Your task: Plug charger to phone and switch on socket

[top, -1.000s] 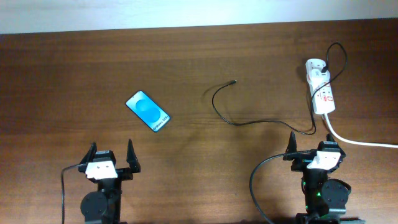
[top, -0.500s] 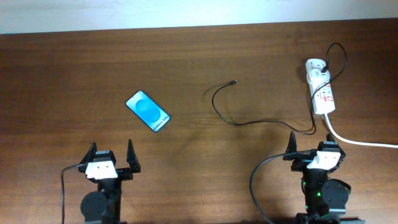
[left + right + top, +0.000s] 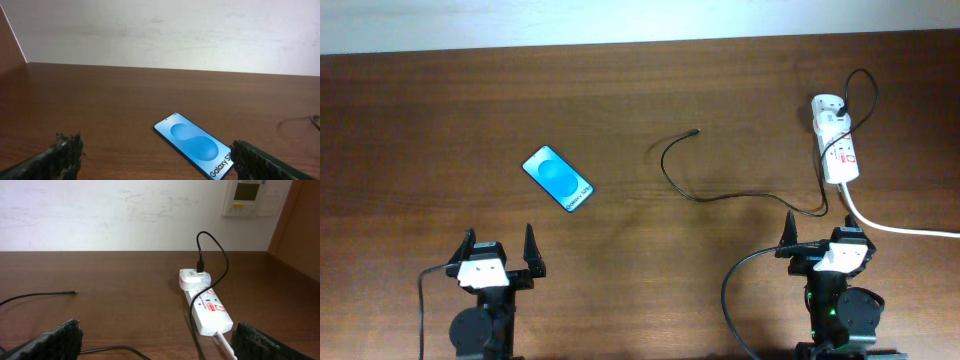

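Note:
The phone [image 3: 558, 179] lies flat on the wooden table at the left, blue screen up; it also shows in the left wrist view [image 3: 195, 145]. My left gripper [image 3: 500, 251] is open and empty, near the front edge, below the phone. The thin black charger cable [image 3: 705, 196] runs from the adapter on the white socket strip [image 3: 837, 145] across to its free tip [image 3: 695, 131] at mid table. The strip [image 3: 207, 308] and the tip [image 3: 74, 293] show in the right wrist view. My right gripper [image 3: 822, 232] is open and empty, just in front of the strip.
A thick white cord [image 3: 900, 228] leaves the strip toward the right edge. A white wall bounds the table's far side, with a wall panel [image 3: 250, 197] at the upper right. Each arm's own black cable loops at the front edge.

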`<state>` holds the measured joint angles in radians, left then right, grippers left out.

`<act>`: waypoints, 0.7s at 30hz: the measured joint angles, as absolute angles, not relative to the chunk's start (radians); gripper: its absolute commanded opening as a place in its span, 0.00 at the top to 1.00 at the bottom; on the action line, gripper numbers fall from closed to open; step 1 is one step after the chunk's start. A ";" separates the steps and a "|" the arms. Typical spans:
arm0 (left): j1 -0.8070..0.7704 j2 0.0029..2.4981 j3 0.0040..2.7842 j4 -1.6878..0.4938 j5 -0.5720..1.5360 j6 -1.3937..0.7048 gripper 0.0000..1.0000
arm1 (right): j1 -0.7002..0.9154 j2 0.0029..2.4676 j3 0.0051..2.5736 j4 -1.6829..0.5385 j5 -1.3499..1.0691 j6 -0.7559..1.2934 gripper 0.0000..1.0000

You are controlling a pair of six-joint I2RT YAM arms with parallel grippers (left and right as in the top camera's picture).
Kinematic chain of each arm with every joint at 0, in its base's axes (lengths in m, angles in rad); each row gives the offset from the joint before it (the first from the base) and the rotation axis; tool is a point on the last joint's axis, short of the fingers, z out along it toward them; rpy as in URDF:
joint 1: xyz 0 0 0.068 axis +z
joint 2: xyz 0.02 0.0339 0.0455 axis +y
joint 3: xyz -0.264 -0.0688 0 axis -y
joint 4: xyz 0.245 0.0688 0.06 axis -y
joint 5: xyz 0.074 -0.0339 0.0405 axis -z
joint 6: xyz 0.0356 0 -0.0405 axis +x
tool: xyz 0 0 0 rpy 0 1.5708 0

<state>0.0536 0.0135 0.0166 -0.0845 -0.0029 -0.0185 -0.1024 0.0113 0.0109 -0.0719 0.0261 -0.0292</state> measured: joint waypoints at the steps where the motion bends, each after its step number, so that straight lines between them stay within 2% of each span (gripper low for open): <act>1: 0.054 0.014 0.017 -0.084 -0.003 -0.019 0.01 | -0.102 0.011 0.011 -0.072 0.026 -0.029 0.01; 9: 0.054 0.014 0.017 -0.083 0.009 -0.019 0.01 | -0.102 0.011 0.011 -0.072 0.026 -0.029 0.01; 14: 0.054 0.014 0.019 -0.086 0.105 -0.019 0.01 | -0.102 0.011 0.011 -0.072 0.026 -0.029 0.01; 21: 0.054 0.035 0.194 -0.354 0.146 -0.049 0.01 | -0.102 0.011 0.011 -0.072 0.026 -0.029 0.01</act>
<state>0.0536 0.0345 0.1944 -0.3538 0.1459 -0.0490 -0.1024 0.0113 0.0109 -0.0715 0.0261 -0.0292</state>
